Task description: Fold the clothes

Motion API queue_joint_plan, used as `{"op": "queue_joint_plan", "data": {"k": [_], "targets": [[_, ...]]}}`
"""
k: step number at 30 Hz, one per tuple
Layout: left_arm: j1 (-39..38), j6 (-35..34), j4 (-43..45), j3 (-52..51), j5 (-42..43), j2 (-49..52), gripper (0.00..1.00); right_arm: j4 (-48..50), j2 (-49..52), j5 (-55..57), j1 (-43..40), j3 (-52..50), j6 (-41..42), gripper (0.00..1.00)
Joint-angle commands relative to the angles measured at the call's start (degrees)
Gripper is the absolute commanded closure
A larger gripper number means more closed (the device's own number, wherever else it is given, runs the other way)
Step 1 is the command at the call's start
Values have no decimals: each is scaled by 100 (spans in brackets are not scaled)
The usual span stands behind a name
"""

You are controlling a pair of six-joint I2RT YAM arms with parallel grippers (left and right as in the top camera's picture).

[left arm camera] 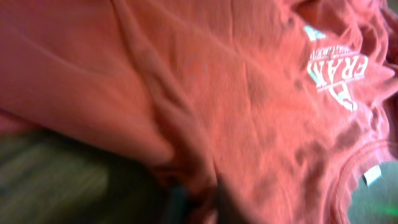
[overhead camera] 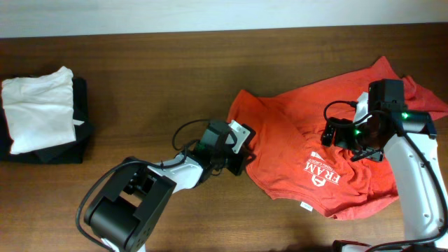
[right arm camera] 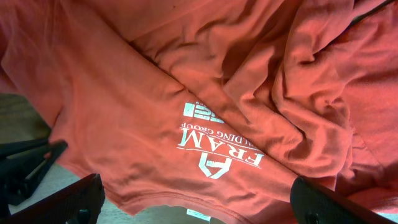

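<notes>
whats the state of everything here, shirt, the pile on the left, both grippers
shirt: unfolded, rumpled, print facing up
white garment: folded, lying on the black one
black garment: folded, under the white one
left gripper: at the shirt's left edge, nearly shut
right gripper: open, over the print

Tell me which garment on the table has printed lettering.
The red-orange T-shirt at right; the folded white garment and black garment at left show no print.
</notes>
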Motion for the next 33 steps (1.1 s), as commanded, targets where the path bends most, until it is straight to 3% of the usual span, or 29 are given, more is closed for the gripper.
{"op": "queue_joint_plan", "data": {"k": [1, 5, 8, 13, 14, 16, 17, 20, 27, 30, 33], "targets": [[33, -20, 208, 42, -332, 24, 100, -50, -35, 26, -35, 61, -39, 1], [511, -20, 26, 55, -1080, -190, 100, -109, -35, 505, -35, 61, -37, 1], [1314, -15, -74, 227, -1989, -553, 100, -131, -33, 682, -35, 61, -37, 1], [2693, -17, -297, 1329, -2210, -732, 99, -127, -33, 680, -35, 61, -35, 1], [2859, -17, -459, 1534, -2210, -730, 94, -127, -33, 680, -35, 61, -37, 1], [3110, -17, -826, 1891, -2205, -730, 51, -129, -33, 680, -35, 59, -37, 1], [3202, -17, -1117, 2061, -2199, -730, 1, -127, -33, 680, -35, 61, -37, 1], [3265, -17, -2159, 2234, -1742, -732, 0, -129, -31, 680, -35, 59, -37, 1], [2977, -20, -5930, 2232, -195, -732, 1, -125, -31, 682, -35, 59, -37, 1], [2651, -96, -6861, 2232, 229, -732, 1, -125, -20, 682, -35, 59, -37, 1], [2271, -1008, -7261, 2146, 243, -732, 1, -127, -20, 680, -35, 59, -37, 1]]}}
